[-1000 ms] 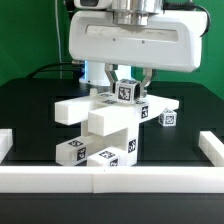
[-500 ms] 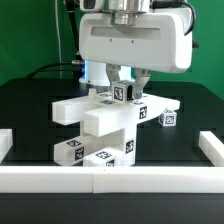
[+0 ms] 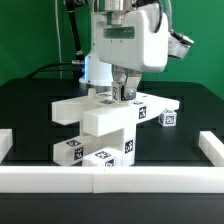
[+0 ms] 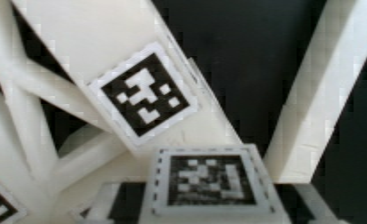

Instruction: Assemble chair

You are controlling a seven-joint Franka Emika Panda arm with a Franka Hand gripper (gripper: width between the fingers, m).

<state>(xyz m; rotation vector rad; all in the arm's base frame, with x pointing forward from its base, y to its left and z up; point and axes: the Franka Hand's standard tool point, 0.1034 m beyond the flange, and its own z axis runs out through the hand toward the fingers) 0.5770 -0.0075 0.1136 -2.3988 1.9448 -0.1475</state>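
Observation:
The chair's white tagged parts stand stacked at the table's middle: a long bar lies across lower tagged blocks, and a slab lies behind it. My gripper hangs just above the stack. It is shut on a small white tagged block. In the wrist view that block sits between my fingers, and a wide slanted white part with a large tag lies below it. A loose small tagged cube sits at the exterior view's right of the stack.
A long white border rail runs along the table's front, with short side pieces at both ends. The table top is black. Cables and a blue-lit base stand behind the stack.
The hand has turned about its vertical axis and moved slightly sideways over the stack, still holding the small tagged block. The stacked parts have shifted slightly left.

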